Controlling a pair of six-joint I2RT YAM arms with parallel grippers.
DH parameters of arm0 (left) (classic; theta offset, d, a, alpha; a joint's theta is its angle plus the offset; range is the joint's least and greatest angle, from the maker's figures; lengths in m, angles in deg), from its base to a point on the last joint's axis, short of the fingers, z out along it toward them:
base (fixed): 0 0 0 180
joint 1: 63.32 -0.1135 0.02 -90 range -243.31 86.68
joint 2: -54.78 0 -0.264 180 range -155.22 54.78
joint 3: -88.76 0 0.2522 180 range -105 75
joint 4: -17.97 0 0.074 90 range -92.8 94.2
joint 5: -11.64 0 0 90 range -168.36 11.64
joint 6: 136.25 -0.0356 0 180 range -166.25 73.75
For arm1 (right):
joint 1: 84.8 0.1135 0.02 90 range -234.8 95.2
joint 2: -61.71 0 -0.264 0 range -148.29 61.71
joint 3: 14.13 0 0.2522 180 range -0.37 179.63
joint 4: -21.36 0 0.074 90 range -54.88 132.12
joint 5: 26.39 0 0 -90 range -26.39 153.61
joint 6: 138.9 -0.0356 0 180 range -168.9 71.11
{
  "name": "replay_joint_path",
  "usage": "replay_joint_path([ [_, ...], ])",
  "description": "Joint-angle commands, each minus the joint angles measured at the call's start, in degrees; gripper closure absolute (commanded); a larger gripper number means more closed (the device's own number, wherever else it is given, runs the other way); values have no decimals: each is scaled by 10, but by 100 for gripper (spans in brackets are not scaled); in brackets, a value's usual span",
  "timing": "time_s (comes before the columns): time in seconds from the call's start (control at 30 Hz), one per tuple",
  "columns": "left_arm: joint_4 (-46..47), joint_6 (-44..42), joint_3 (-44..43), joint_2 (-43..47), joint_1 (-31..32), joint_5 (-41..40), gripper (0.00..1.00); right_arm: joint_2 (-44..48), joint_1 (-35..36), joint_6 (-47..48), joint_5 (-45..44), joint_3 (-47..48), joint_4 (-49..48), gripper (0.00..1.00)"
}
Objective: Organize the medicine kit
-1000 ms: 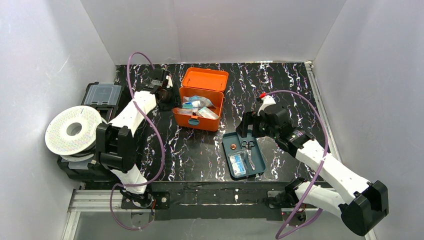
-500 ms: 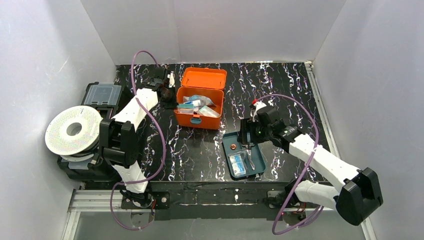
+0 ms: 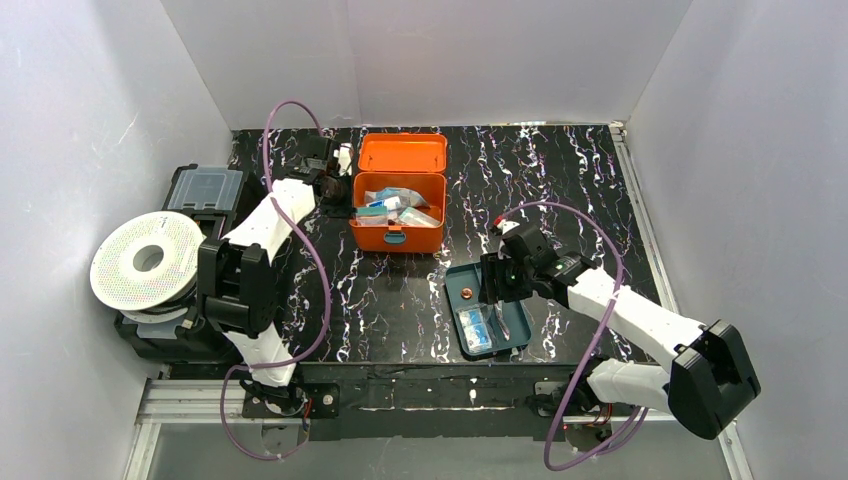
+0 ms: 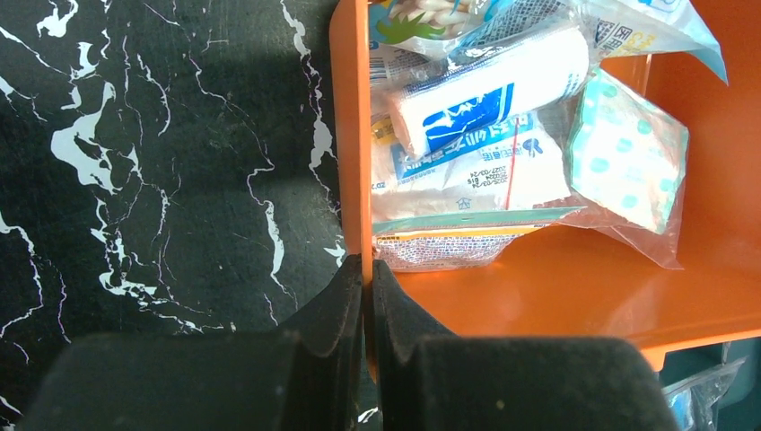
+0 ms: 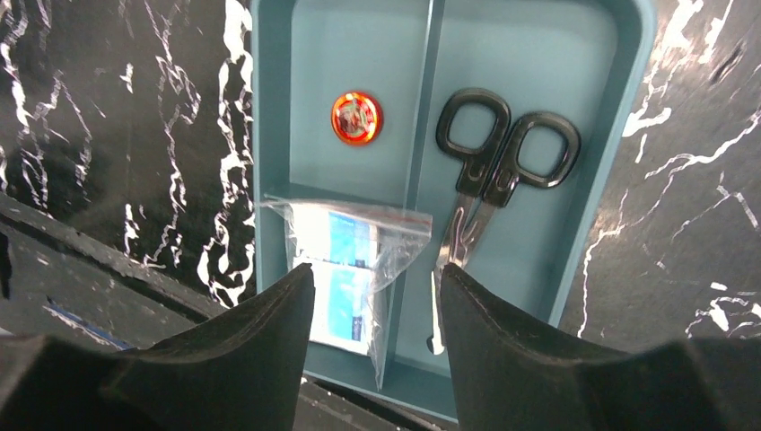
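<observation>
White walls closed in a black marbled table [image 3: 400, 300]. On its far middle sat the medicine kit [image 3: 425, 240], an orange box with its lid thrown back and a teal latch on the near wall. The left gripper [image 3: 338, 190] reached in from the left, and the wrist view showed its fingers pressed together on the kit's thin left wall [image 4: 350, 135], one finger outside and one inside. Within the box lay a white bandage roll with blue print [image 4: 489, 85], a dotted teal packet [image 4: 624, 153] and other wrapped packets.

Nearer and to the right lay a teal divided tray [image 3: 515, 335]. The right gripper [image 3: 497, 285] hung over it with its fingers spread apart [image 5: 375, 283], gripping nothing. Between them showed a clear bag of blue packets [image 5: 345, 242] in the tray's left near compartment; whether the fingers touched it could not be told. Black-handled scissors [image 5: 498, 153] lay in the right compartment, and a small red disc [image 5: 356, 118] in the far left one.

At the far left stood a black case with a clear lid [image 3: 205, 188], and nearer, a white spool [image 3: 148, 260].
</observation>
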Motion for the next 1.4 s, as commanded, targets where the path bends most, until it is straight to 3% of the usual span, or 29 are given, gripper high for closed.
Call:
replay_joint_path([
  [0.0,-15,-21,14,45,-1,57,100,-4,9,-13,6,-14,5,45],
  [0.43,-33,-28,38,97,10,90,100,-33,17,-26,-10,-24,0,56],
  [0.77,-39,-52,56,116,46,61,100,-73,19,-29,-8,-27,-26,59],
  [1.37,-41,-58,81,151,63,44,100,-128,42,-40,-57,-24,-33,75],
])
